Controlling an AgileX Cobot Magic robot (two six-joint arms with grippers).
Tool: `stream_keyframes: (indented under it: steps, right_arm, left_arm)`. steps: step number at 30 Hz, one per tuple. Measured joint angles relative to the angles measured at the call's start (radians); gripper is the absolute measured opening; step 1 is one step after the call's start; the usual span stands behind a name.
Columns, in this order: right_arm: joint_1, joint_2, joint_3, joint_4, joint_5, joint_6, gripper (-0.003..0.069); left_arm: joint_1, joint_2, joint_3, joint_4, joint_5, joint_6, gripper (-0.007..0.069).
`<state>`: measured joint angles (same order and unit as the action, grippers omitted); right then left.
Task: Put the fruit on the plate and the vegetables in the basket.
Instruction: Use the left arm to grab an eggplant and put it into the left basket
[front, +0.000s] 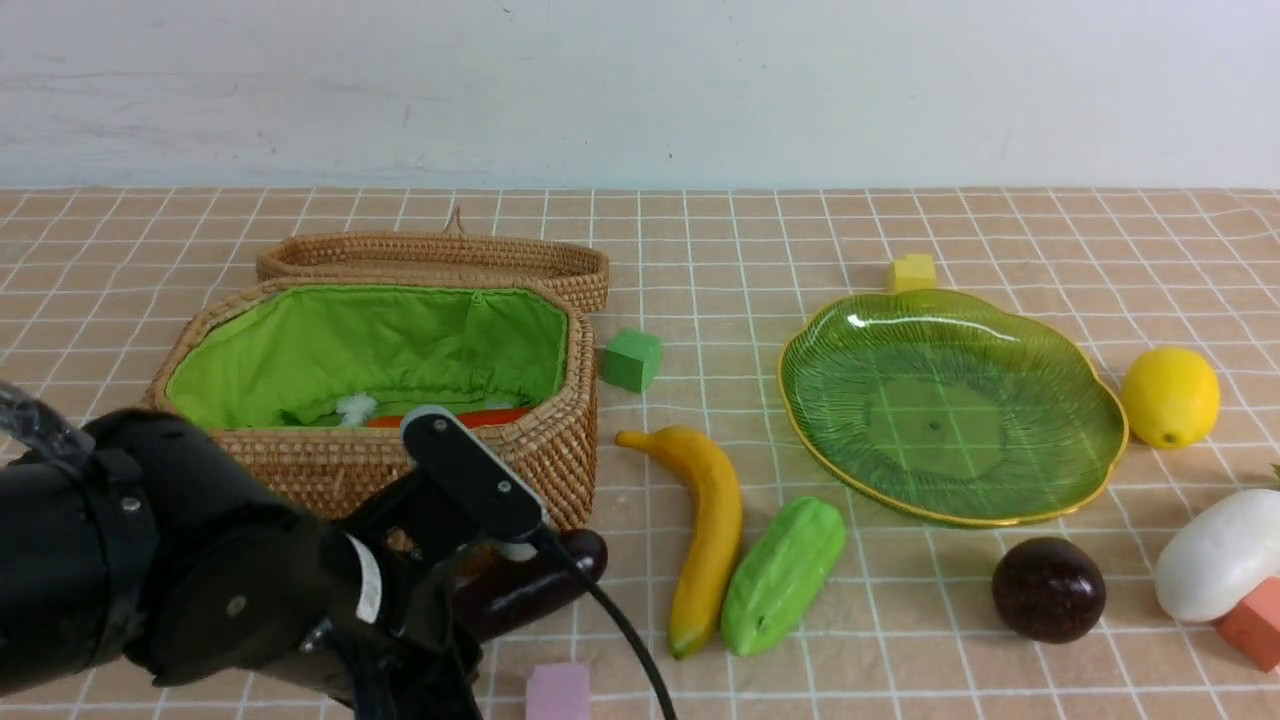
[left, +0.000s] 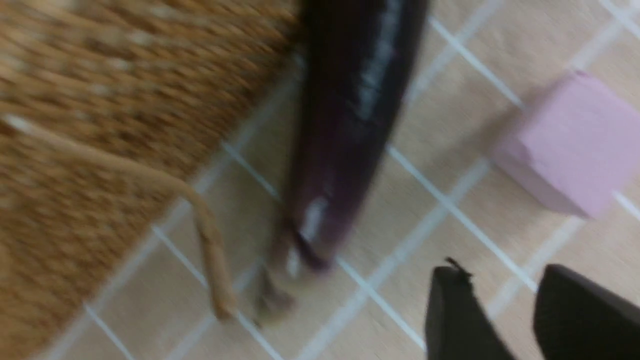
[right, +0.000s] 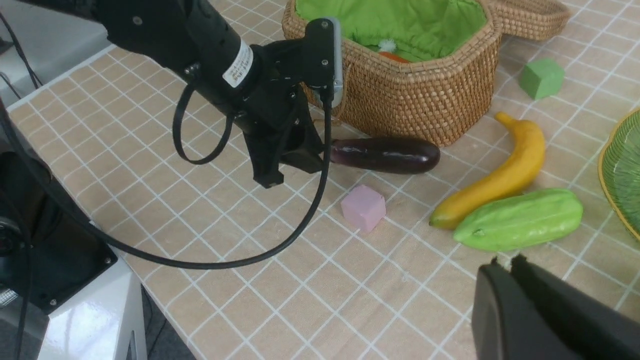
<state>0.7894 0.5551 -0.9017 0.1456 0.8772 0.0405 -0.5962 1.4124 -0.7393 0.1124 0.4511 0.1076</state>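
Note:
The dark purple aubergine (front: 545, 585) (left: 350, 125) (right: 385, 155) lies on the table against the front wall of the wicker basket (front: 380, 465) (right: 415, 95). My left gripper (left: 502, 274) (right: 287, 170) is open just off its stem end, with nothing between its fingers. An orange carrot (front: 450, 418) lies in the basket. The banana (front: 705, 530) and the green gourd (front: 780, 575) lie side by side left of the green plate (front: 950, 400). The lemon (front: 1170, 397), maroon fruit (front: 1048, 590) and white radish (front: 1220, 555) are to the right. My right gripper (right: 505, 262) is shut and empty, high above the table.
Foam cubes are scattered about: pink (front: 558, 692) (left: 570, 145) close to the left gripper, green (front: 632, 360) beside the basket, yellow (front: 912, 272) behind the plate, orange-red (front: 1255, 625) by the radish. The basket lid (front: 430, 258) lies open behind it.

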Motion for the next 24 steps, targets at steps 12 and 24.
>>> stream_keyframes:
  steps: [12,24]
  right_arm:
    - [0.000,0.000,0.000,0.002,-0.024,0.007,0.0034]
    - [0.000,0.000,0.000,0.037,-0.025,0.011,0.0034]
  left_arm:
    - [0.065,0.154,0.032,0.029,-0.218,0.223,0.0435]
    - [0.072,0.238,0.021,0.082,-0.277,0.240,0.0417]
